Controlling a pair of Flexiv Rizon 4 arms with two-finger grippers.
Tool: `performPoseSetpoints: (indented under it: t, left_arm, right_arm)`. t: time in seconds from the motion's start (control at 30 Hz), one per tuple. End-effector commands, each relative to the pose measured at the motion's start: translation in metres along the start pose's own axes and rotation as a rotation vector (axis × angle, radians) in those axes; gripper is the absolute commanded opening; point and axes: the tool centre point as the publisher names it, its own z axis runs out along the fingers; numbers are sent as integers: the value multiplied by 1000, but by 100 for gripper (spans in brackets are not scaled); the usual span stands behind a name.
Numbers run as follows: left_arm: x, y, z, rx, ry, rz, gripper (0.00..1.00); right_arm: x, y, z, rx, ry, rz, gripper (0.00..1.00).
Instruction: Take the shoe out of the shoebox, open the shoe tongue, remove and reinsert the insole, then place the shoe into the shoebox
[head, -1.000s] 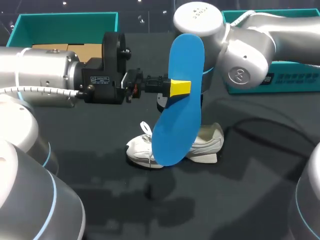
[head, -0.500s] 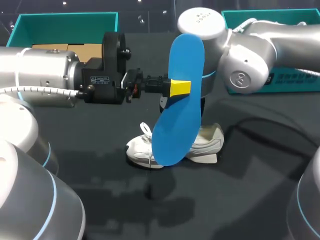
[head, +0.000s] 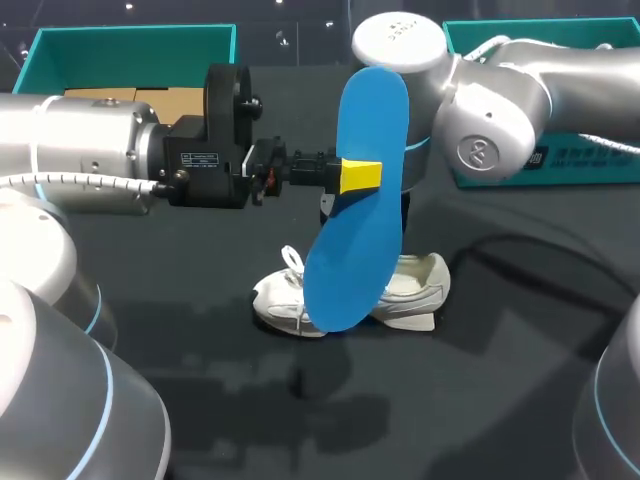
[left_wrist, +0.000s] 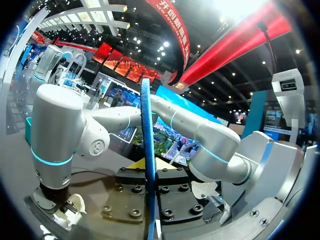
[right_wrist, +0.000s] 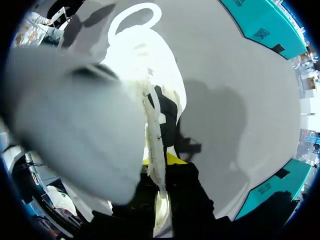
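holding the blue insole (head: 358, 250) clamped at mid-length in our left gripper (head: 360, 176), long axis near upright, we judge its lower end must drop straight below the jaws into the white shoe (head: 415, 290), whose collar our right gripper (right_wrist: 159, 165) pinches by one edge.

**Clamped on both sides**

Holds the left arm (head: 90, 160) level, in from the left, wrist horizontal. Pinches the insole (head: 365, 120) upright in the left claw (head: 355, 177), fingers pressed to both faces. Bends the right arm (head: 490, 110) in from the right, wrist pointing straight down. Grips the shoe (head: 420, 285) by its rim in the right claw (right_wrist: 159, 161), yellow tips either side.
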Motion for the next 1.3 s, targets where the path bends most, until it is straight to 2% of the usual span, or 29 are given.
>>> performPoseSetpoints:
  t: [0.03,0.1,0.17,0.23,0.7,0.8,0.9,1.0,1.1,1.13,1.3]
  left_arm:
    - [0,1,1,4,0,0,0]
    - [0,1,1,4,0,0,0]
    - [0,1,1,4,0,0,0]
    - [0,1,1,4,0,0,0]
    - [0,1,1,4,0,0,0]
    - [0,1,1,4,0,0,0]
    - [0,1,1,4,0,0,0]
    - [0,1,1,4,0,0,0]
    - [0,1,1,4,0,0,0]
    - [0,1,1,4,0,0,0]
    - [0,1,1,4,0,0,0]
  right_arm:
    - [4,-4,-18,-2,3,53,0]
    - [8,-5,-26,-21,20,112,0]
    - [10,-9,-34,-51,88,220,0]
    - [18,-9,-44,-73,73,229,0]
    - [18,-9,-44,-73,73,229,0]
    - [23,-8,-52,-169,88,374,0]
    - [30,-6,-56,-187,90,510,0]
    - [41,-1,-61,-188,78,629,0]
    - [51,4,-65,-135,173,917,0]
    - [56,9,-66,-129,167,949,0]
    - [56,9,-66,-129,167,949,0]
